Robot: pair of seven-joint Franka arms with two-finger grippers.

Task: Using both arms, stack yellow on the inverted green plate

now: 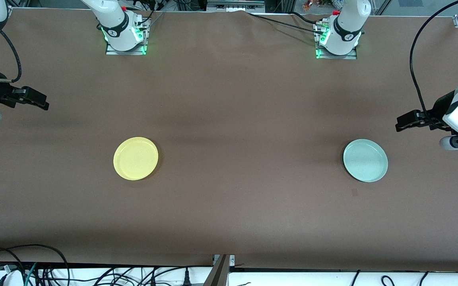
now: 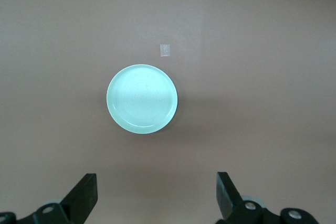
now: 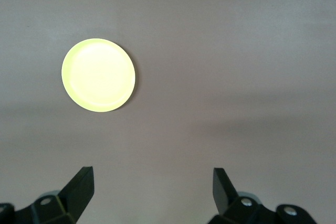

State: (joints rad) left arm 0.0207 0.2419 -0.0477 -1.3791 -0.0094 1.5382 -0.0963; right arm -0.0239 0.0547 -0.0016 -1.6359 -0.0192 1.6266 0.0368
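The yellow plate (image 1: pixel 135 158) (image 3: pixel 98 75) lies flat on the brown table toward the right arm's end. The pale green plate (image 1: pixel 365 160) (image 2: pixel 142 98) lies flat, rim up, toward the left arm's end. My right gripper (image 1: pixel 43 102) (image 3: pixel 153 174) hangs open and empty in the air near its end of the table, well apart from the yellow plate. Over the other end my left gripper (image 1: pixel 400 123) (image 2: pixel 156 179) is also open and empty, a short way from the green plate. Neither gripper touches a plate.
A small tape mark (image 1: pixel 354 192) (image 2: pixel 165 50) sits on the table a little nearer to the front camera than the green plate. Both arm bases (image 1: pixel 125 35) (image 1: pixel 338 39) stand along the table's back edge. Loose cables (image 1: pixel 34 266) lie off its front edge.
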